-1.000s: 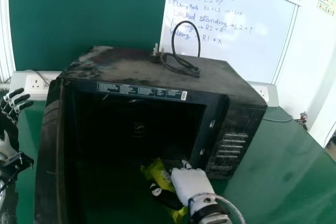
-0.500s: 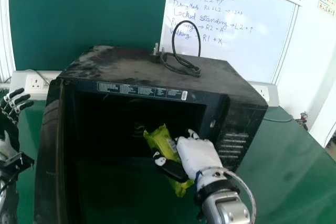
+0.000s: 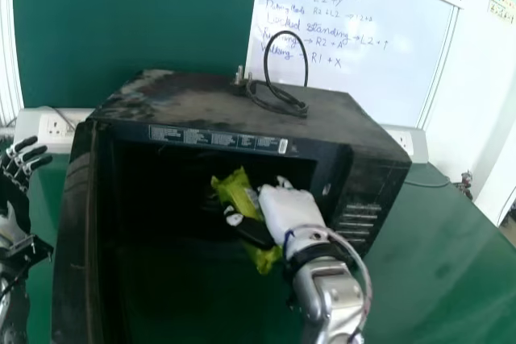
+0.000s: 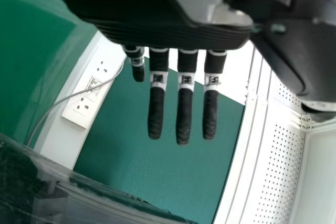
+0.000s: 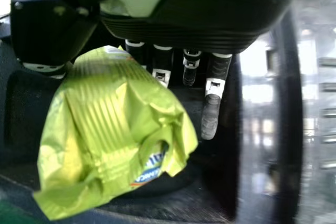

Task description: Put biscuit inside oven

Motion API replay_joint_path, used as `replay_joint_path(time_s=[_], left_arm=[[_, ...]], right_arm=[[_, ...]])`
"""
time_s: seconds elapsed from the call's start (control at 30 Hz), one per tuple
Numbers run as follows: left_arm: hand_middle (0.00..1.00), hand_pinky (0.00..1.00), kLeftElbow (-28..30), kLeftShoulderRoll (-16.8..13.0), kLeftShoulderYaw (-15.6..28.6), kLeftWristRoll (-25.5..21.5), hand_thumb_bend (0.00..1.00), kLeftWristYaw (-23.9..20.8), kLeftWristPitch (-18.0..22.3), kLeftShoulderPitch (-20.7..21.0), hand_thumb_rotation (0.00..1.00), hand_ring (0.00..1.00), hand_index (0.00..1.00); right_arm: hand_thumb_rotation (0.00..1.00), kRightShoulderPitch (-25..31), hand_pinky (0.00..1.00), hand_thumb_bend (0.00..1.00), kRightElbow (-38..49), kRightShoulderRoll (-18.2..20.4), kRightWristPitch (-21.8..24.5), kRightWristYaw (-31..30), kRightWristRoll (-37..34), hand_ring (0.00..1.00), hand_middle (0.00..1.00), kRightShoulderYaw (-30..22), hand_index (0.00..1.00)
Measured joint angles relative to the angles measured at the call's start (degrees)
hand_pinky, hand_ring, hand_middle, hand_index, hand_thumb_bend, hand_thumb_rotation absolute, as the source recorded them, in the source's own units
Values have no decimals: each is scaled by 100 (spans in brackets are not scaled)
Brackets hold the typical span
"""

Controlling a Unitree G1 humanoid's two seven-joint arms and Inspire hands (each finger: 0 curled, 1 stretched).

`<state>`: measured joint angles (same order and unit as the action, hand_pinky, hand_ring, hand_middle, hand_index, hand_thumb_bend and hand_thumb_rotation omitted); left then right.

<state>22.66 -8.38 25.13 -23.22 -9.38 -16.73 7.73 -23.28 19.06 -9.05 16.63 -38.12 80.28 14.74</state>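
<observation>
One green biscuit packet is gripped in the robot's right hand before a black microwave oven, the thumb laid across the wrapper. Tilted, its upper end leaning to the left, the packet seems to be right at the mouth of the dark cavity, though the gloom makes its depth hard to judge. Seen from the right wrist, the wrapper is creased and bears a blue patch of print. The oven's door stands open on the left. The left hand, at the head view's left edge, is wide, its fingers straight. A black cable loops on top of the oven, which sits on a green worktop, with a written-on whiteboard behind.
</observation>
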Motion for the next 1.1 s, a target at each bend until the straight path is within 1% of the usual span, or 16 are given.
replay_joint_path(time_s=[0.03, 0.07, 0.1, 0.27, 0.47, 0.57, 0.67, 0.77, 0.93, 1.1], left_arm=[[51, 47, 24, 15, -4, 0, 85, -7, -1, -9, 96, 50, 54], [51, 47, 60, 28, -7, 1, 84, -19, -6, -18, 96, 50, 54], [51, 47, 101, 37, -15, 0, 85, -21, -13, -22, 96, 50, 54], [52, 47, 194, 98, -34, 0, 86, -31, -60, -51, 95, 50, 54], [52, 47, 205, 120, -68, 2, 88, -32, -68, -64, 94, 50, 54], [52, 47, 238, 136, -84, 3, 87, -38, -76, -78, 94, 50, 54], [52, 47, 273, 151, -101, 5, 87, -46, -92, -91, 94, 50, 54], [52, 47, 327, 154, -105, 6, 87, -73, -102, -106, 94, 50, 54], [52, 47, 354, 164, -110, 5, 86, -94, -126, -131, 94, 50, 54], [51, 47, 387, 188, -114, 3, 86, -100, -142, -152, 94, 50, 54]], right_arm=[[0, -58, 41, 52, -142, 3, -2, 96, -57, 41, 47, 39, 53], [0, -138, 39, 51, -346, 1, -8, 230, -98, 40, 46, 103, 55], [0, -178, 39, 51, -469, 1, -11, 288, -121, 40, 45, 134, 55], [0, -556, 47, 52, -1155, -10, 8, 616, -307, 41, 45, 278, 54], [0, -824, 46, 51, -1798, -4, 48, 1132, -514, 40, 45, 466, 55], [0, -966, 48, 51, -2141, -11, 41, 1387, -645, 40, 46, 570, 55], [0, -1179, 46, 52, -2493, -11, 46, 1607, -728, 41, 45, 639, 54], [0, -1394, 45, 52, -2806, -6, 67, 1912, -826, 41, 45, 709, 54], [0, -1794, 49, 52, -3504, 10, 78, 2529, -1100, 42, 48, 788, 52], [0, -2246, 47, 52, -4301, 19, 68, 3123, -1362, 42, 48, 890, 51]])
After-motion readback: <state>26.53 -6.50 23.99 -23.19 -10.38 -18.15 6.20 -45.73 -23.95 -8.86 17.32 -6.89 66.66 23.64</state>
